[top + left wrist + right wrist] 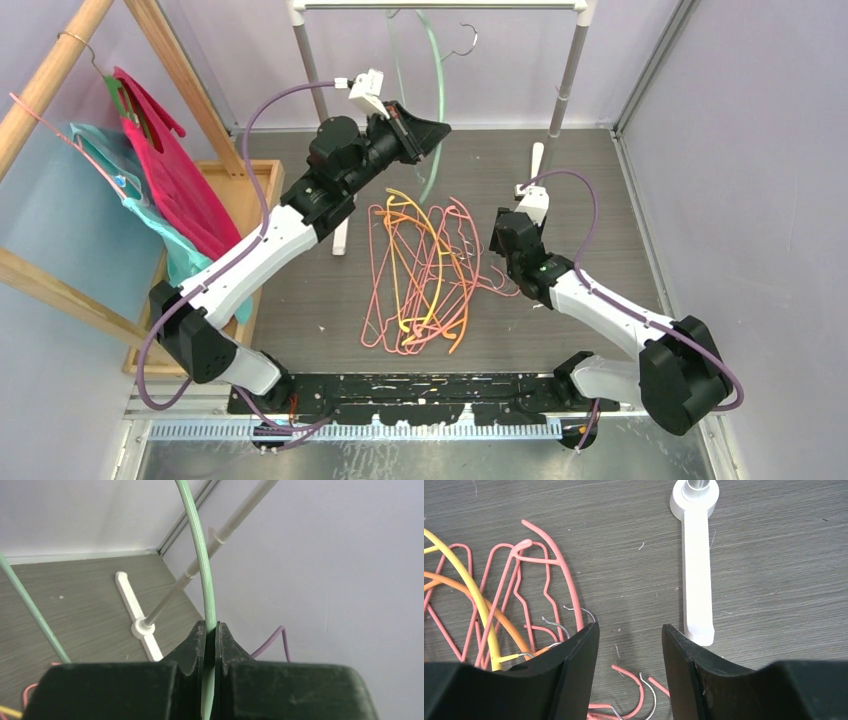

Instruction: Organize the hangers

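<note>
A pale green hanger (438,95) is held up near the white rail (440,5), and my left gripper (432,130) is raised beside it. In the left wrist view that gripper (211,627) is shut on the green hanger's thin arm (201,560), which runs up between the tips. A tangled pile of pink, orange and yellow hangers (425,270) lies on the table's middle. My right gripper (503,228) sits low at the pile's right edge. It stands open (630,630) over bare table, with pink hangers (549,575), a yellow one (469,585) and an orange one (499,617) to its left.
The rail's two posts (310,70) (570,70) stand on white feet (696,570), one just ahead of my right fingers. A wooden frame at the left carries magenta and teal garments (165,180) above a wooden tray (250,195). The green hanger's bare wire hook (462,40) is clear of the rail.
</note>
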Action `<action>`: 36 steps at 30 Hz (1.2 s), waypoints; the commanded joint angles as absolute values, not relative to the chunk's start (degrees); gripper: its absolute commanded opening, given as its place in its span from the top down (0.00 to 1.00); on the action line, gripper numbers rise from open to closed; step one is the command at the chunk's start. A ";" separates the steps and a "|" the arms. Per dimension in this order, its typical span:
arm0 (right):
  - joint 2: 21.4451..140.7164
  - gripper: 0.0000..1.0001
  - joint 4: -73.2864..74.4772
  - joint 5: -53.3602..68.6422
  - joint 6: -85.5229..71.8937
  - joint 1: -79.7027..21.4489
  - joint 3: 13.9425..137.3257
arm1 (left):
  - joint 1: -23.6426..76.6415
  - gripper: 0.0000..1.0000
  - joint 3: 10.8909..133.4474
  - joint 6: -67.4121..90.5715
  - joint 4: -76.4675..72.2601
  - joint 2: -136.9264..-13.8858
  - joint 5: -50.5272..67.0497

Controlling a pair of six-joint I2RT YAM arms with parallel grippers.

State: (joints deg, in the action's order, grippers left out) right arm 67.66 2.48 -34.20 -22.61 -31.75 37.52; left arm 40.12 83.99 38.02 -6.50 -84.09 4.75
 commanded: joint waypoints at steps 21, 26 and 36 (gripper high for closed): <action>70.51 0.45 0.97 -37.09 -21.62 -30.63 40.22 | 33.13 1.00 91.28 57.15 -24.41 -91.42 11.94; 70.55 0.45 0.92 -37.14 -21.67 -30.24 39.83 | 33.09 1.00 92.83 58.78 -19.38 -92.85 12.41; 70.81 0.22 0.48 -36.36 -21.97 -29.85 39.24 | 32.75 0.73 90.74 57.48 -16.79 -93.86 20.71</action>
